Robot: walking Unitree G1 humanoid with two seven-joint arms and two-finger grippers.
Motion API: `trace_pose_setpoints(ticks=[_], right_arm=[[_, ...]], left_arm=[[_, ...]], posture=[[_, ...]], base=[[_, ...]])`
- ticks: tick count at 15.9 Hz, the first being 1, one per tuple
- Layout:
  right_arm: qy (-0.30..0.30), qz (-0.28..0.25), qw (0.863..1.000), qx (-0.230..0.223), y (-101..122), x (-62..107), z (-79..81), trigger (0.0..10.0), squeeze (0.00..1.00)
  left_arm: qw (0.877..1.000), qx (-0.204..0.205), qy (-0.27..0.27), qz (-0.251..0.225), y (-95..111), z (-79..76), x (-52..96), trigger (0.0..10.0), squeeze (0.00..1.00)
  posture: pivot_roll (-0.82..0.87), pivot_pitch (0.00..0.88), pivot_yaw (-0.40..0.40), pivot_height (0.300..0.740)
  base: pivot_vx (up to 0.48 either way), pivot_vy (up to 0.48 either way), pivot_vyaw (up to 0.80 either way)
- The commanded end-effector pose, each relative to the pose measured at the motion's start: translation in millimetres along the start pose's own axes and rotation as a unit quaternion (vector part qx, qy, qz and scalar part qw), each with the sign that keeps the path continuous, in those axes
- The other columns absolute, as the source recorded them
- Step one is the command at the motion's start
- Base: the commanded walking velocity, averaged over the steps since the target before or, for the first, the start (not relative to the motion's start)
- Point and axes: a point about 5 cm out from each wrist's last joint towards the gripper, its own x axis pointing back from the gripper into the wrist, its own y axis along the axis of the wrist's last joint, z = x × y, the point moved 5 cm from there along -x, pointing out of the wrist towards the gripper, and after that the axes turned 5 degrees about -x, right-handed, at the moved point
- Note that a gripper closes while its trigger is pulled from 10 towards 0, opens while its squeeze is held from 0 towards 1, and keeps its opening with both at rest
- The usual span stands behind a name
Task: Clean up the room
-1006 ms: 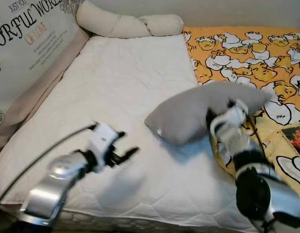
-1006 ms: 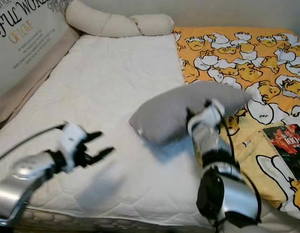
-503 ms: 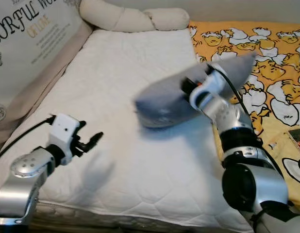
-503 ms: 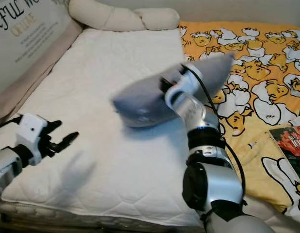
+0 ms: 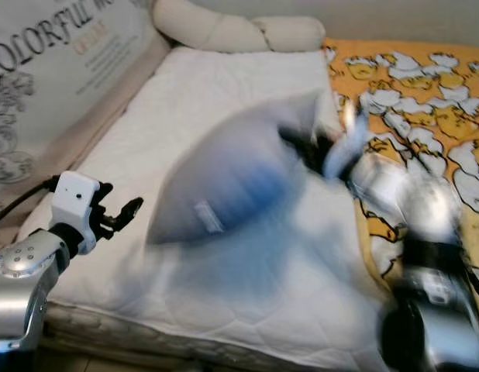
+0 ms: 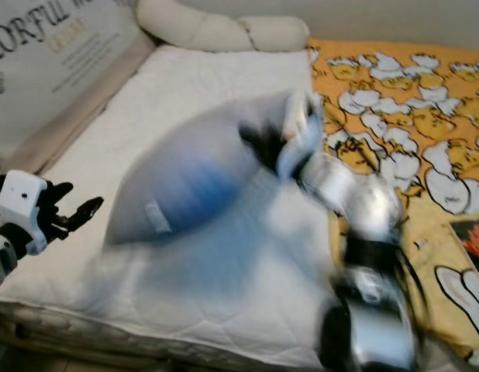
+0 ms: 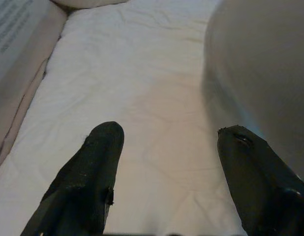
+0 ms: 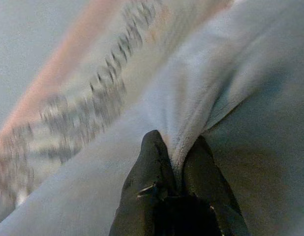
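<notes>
White mattress (image 5: 224, 101), one grey pillow (image 5: 224, 182) clamped in right tool (image 8: 176, 162), left tool (image 7: 167, 177) apart, two cream bolsters (image 5: 239, 31)

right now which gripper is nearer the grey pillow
Right. The right gripper is shut on a fold of the pillow, carrying it over the mattress. The left gripper hangs open beside it, apart.

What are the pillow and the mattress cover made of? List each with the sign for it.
Pillow: seems a soft grey fleece or plush; the right gripper pinches a fuzzy fold that bunches between its fingers.
Mattress cover: looks like white quilted cotton or similar, matte, with stitched lines and light wrinkles.
The left gripper hovers open above it, so it gives no sign of feel.
</notes>
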Motion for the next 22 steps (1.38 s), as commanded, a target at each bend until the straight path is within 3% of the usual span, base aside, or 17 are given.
trace_pose_setpoints(ticks=[1,2,3,4,5,6,7,9,11,12,16,18,19,20,22], right_arm=[[0.016,0.017,1.000,0.012,-4.7,3.0,5.4,0.0,0.00],[-0.073,0.057,0.995,0.025,-35.4,20.3,-42.1,0.0,0.00],[-0.180,0.100,0.976,0.069,-64.4,41.1,-92.9,0.0,0.00],[-0.255,0.115,0.955,0.100,-78.7,52.6,-129.1,0.0,0.00],[-0.293,0.115,0.943,0.107,-85.4,58.8,-147.0,0.0,0.00],[-0.318,0.099,0.937,0.106,-85.4,61.7,-157.4,0.0,0.00],[-0.334,0.086,0.933,0.104,-83.9,63.7,-162.5,0.0,0.00],[-0.332,0.061,0.934,0.115,-77.2,60.4,-161.4,0.0,0.00],[-0.297,0.037,0.946,0.124,-68.6,48.3,-151.2,0.0,0.00],[-0.278,0.022,0.954,0.113,-64.0,44.1,-144.4,0.0,0.00],[-0.216,-0.008,0.972,0.097,-57.8,36.2,-125.4,0.0,0.00],[-0.202,-0.002,0.972,0.117,-61.7,35.7,-121.3,0.0,0.00],[-0.196,0.004,0.973,0.122,-64.2,35.6,-119.4,0.0,0.00],[-0.192,0.005,0.972,0.133,-64.5,35.7,-118.6,0.0,0.00],[-0.193,0.005,0.972,0.138,-64.0,36.2,-119.3,0.0,0.00]], left_arm=[[1.000,0.012,0.000,0.005,-0.9,2.0,-0.7,10.0,0.00],[0.999,0.036,-0.011,0.006,-2.1,-1.2,-4.2,10.0,0.00],[0.998,0.060,-0.017,0.002,-2.8,-6.7,-10.3,10.0,0.00],[0.999,0.051,-0.008,-0.014,-2.4,-12.2,-20.7,10.0,0.40],[0.999,0.038,0.002,-0.027,-1.3,-16.3,-28.2,10.0,0.40],[0.994,0.100,-0.030,-0.039,-0.3,-32.9,-37.2,10.0,1.00],[0.989,0.132,-0.045,-0.039,-3.1,-48.3,-46.4,10.0,1.00],[0.985,0.139,-0.105,0.001,-22.1,-79.8,-56.4,10.0,1.00],[0.973,0.174,-0.153,0.018,-34.9,-101.7,-63.1,10.0,1.00],[0.960,0.207,-0.187,0.024,-36.2,-112.5,-64.0,10.0,1.00],[0.925,0.296,-0.237,0.035,-37.0,-132.3,-72.4,10.0,1.00],[0.931,0.269,-0.236,0.071,-54.0,-140.8,-75.4,10.0,1.00],[0.926,0.281,-0.232,0.097,-65.6,-145.2,-74.8,10.0,1.00],[0.914,0.323,-0.220,0.113,-73.8,-146.7,-75.0,10.0,1.00],[0.902,0.355,-0.218,0.111,-73.5,-147.3,-75.5,10.0,1.00]], posture=[[0.01,0.000,0.043,0.740],[0.00,0.000,0.051,0.740],[0.00,0.000,0.053,0.740],[-0.02,0.000,0.066,0.740],[-0.01,0.000,0.065,0.740],[0.00,0.000,0.062,0.740],[0.01,0.000,0.061,0.740],[0.00,0.000,0.071,0.740],[-0.01,0.000,0.081,0.740],[-0.01,0.000,0.076,0.740],[0.00,0.000,0.064,0.740],[-0.01,0.000,0.065,0.740],[-0.01,0.000,0.066,0.740],[-0.01,0.000,0.068,0.740],[-0.01,0.000,0.068,0.740]], base=[[0.000,0.000,0.00],[0.000,0.000,0.00],[0.000,0.000,0.00],[0.000,0.000,0.00],[0.000,0.000,0.00],[0.000,0.000,0.00],[0.000,0.000,0.00],[0.000,0.000,0.00],[0.000,0.000,0.00],[0.000,0.000,0.00],[0.000,0.000,0.00],[0.000,0.000,0.00],[0.000,0.000,0.00],[0.000,0.000,0.00],[0.000,0.000,0.00]])
